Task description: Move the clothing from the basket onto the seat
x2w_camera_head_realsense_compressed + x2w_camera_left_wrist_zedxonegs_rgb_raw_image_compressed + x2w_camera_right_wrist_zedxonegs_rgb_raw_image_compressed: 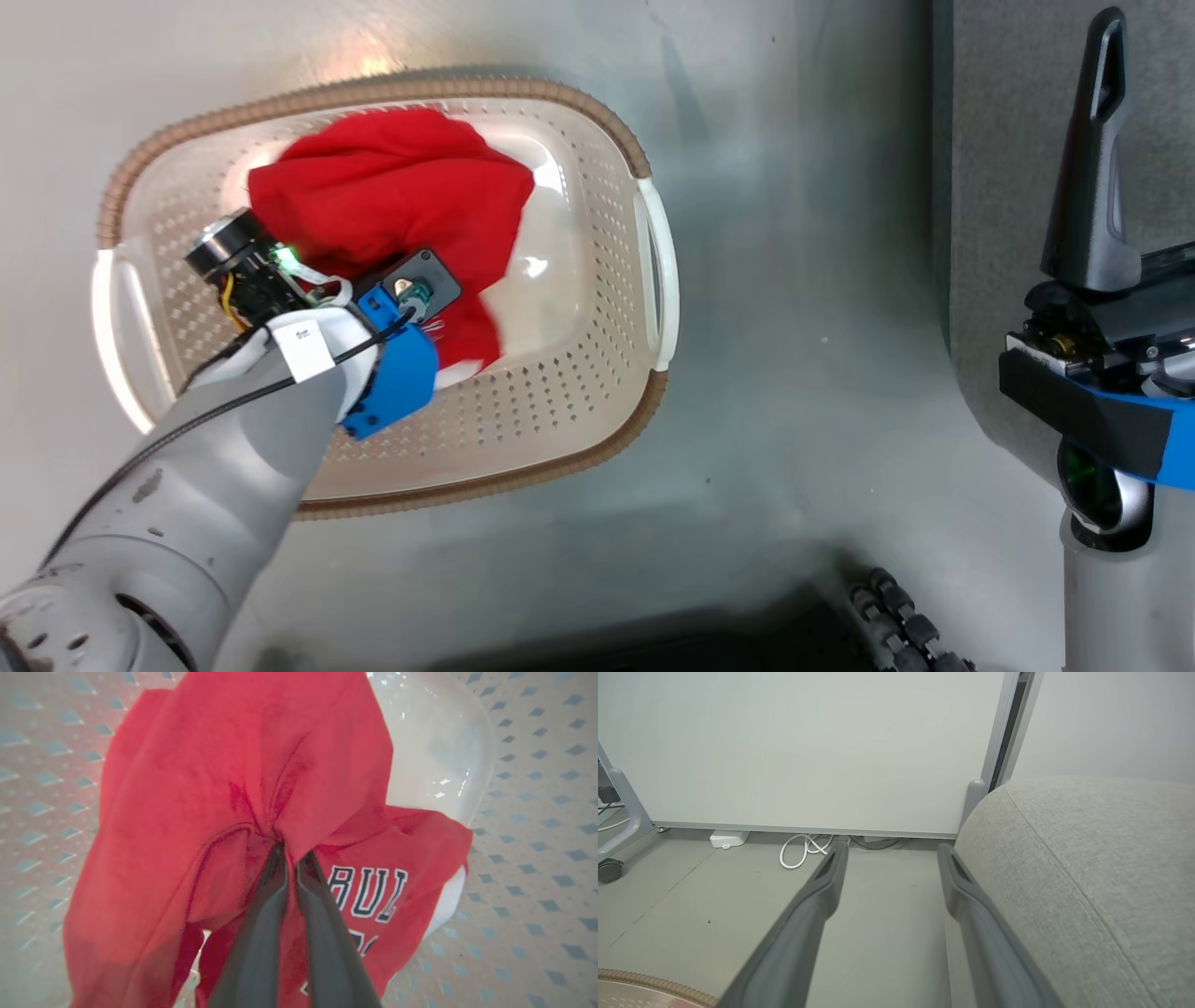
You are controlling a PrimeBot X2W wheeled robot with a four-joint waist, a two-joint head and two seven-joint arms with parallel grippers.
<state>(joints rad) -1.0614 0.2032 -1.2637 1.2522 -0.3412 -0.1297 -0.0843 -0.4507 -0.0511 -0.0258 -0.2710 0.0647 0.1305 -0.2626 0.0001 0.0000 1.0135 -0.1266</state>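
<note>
The red clothing (392, 187) lies bunched inside the cream perforated basket (579, 411), which stands on the grey floor. My left arm (233, 420) reaches down into the basket. In the left wrist view my left gripper (289, 851) is shut on a pinched fold of the clothing (233, 788), with black "BUL" lettering beside the fingers and the basket's wall (537, 858) around it. My right gripper (892, 854) is open and holds nothing, up beside the grey seat (1087, 858). In the head view one of its fingers (1097, 140) stands over the seat (999, 187).
The basket's brown rim (644, 982) shows at the right wrist view's lower left. A white wall panel (808, 751) stands behind, with a white cable (803, 851), a white box (726, 837) and a caster wheel (608, 870) at its foot. My dark base (747, 635) is below.
</note>
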